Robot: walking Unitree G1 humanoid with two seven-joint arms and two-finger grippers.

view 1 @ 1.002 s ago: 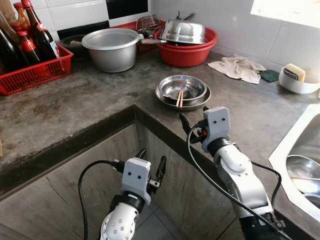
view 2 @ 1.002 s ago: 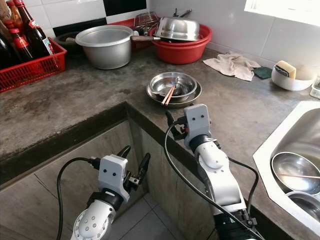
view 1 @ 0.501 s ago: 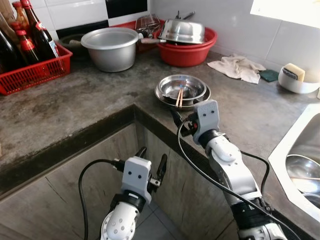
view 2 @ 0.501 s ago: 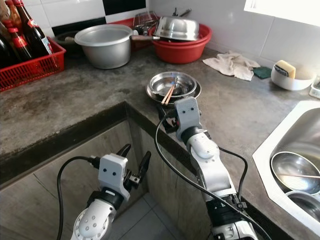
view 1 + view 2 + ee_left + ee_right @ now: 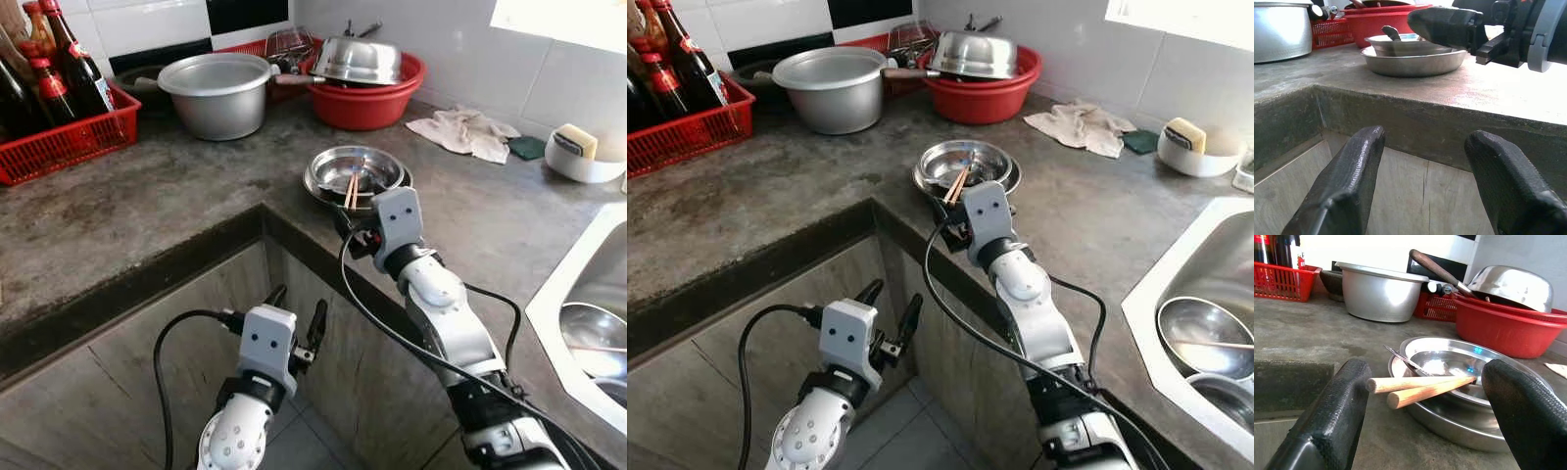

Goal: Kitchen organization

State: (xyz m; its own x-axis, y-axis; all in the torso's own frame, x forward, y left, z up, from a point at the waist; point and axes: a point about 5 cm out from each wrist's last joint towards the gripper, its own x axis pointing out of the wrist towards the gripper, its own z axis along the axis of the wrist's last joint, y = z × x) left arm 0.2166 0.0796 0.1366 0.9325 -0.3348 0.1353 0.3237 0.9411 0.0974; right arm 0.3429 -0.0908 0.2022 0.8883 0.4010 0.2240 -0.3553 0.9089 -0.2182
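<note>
The chopsticks (image 5: 1422,387) are laid across the stacked steel bowls (image 5: 358,176) at the counter (image 5: 147,211) corner, butt ends poking out between the spread-apart fingers of the right gripper (image 5: 1425,416). Light, stiff and probably rolly, so they're best pinched together near those ends. The left gripper (image 5: 294,318), fingers apart too, is parked below the counter edge.

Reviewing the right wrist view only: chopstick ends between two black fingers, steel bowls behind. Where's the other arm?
Observer: The left pincer hangs open below the counter edge, before the cabinet, holding nothing.
Operator: Anything right of the bowls?
Observer: A sink at the counter's right end, a steel bowl in it.
Operator: Where's the right pincer on the counter?
Observer: The right pincer is at the counter's inner corner, at the stacked bowls' near rim.
</note>
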